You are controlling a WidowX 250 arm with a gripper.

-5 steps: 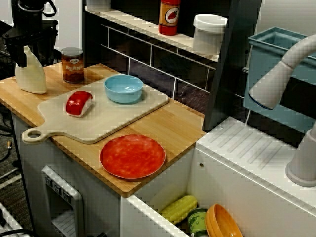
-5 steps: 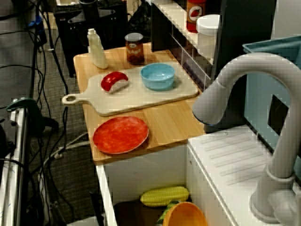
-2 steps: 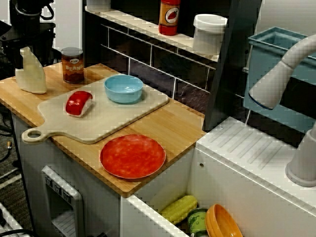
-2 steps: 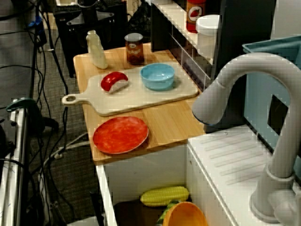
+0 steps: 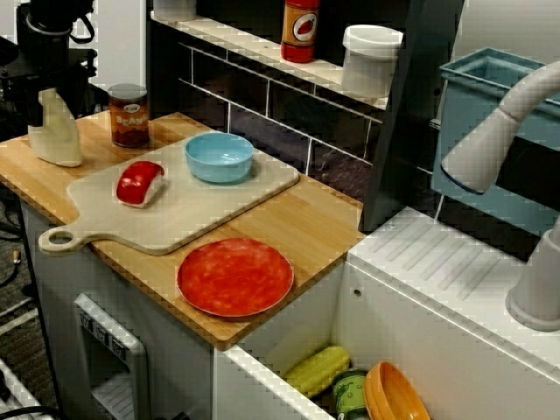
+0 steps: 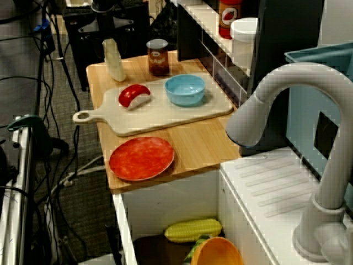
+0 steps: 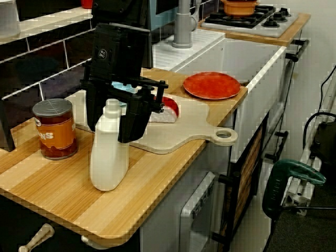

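Note:
A white plastic bottle stands at the end of the wooden counter, its base on or just above the wood. My black gripper is shut on its upper body, with one finger showing on its right side. In the front view the bottle sits at the far left under the black arm. It also shows in the view from over the tap. A beans can stands right beside the bottle.
A pale cutting board carries a blue bowl and a red-and-white toy piece. A red plate lies near the counter edge. The sink holds corn and an orange bowl. A grey tap is on the right.
The gripper has tilted the white bottle in place. Everything else on the counter stayed put.

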